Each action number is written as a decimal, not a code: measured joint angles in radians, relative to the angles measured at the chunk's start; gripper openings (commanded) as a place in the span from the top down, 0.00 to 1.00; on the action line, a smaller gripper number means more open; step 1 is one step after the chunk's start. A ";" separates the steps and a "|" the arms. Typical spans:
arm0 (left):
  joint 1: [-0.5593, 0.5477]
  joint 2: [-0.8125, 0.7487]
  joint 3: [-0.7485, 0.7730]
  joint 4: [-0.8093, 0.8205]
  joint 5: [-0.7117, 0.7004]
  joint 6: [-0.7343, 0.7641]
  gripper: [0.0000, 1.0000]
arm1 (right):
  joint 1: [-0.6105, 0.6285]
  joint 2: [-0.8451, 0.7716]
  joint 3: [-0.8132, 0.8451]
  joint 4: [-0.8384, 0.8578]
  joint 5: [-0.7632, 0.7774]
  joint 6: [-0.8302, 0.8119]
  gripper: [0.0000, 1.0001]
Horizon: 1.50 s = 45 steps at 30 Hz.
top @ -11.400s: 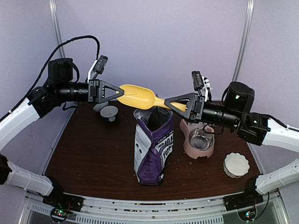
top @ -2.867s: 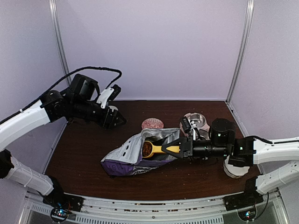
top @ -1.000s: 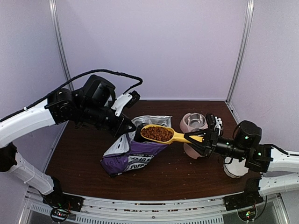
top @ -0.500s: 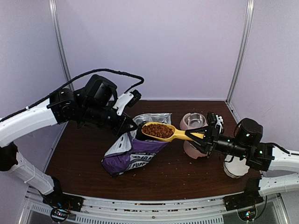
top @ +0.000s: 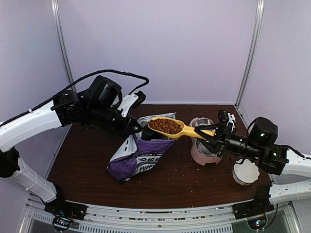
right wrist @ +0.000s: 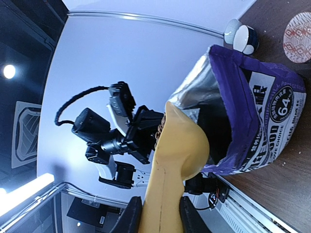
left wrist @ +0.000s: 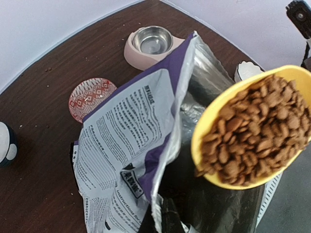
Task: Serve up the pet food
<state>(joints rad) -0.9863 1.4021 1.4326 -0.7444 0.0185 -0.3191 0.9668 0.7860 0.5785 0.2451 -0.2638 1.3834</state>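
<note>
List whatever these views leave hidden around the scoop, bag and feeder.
- left fingers: cut by the bottom edge in the left wrist view, but in view at the bag's rim in the top view.
- pet food: in the right wrist view the scoop's underside hides nearly all of it.
- feeder: top view, the scoop handle and right fingers partly cover its bowls.
- bag's inside: too dark in either wrist view.

Fixed overhead view from behind the arms, looking down on the tabletop (top: pixel 87 162). Left wrist view close above the open bag (left wrist: pixel 121 141). Right wrist view turned sideways, along the scoop (right wrist: pixel 175 150). Bag and scoop in all three.
</note>
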 measured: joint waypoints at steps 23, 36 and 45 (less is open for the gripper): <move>0.214 -0.042 -0.032 0.003 0.057 0.008 1.00 | -0.105 -0.057 0.021 0.024 0.039 -0.005 0.88; 0.286 -0.069 -0.038 -0.035 0.056 0.079 1.00 | -0.352 -0.139 -0.030 0.012 -0.028 -0.002 0.87; 0.287 -0.077 -0.056 -0.017 0.050 0.109 1.00 | -0.510 -0.234 -0.209 0.013 -0.081 0.039 0.87</move>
<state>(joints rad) -0.6991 1.3247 1.3762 -0.7616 0.0685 -0.2104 0.4568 0.5522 0.3698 0.2581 -0.3450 1.4227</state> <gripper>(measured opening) 0.017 0.242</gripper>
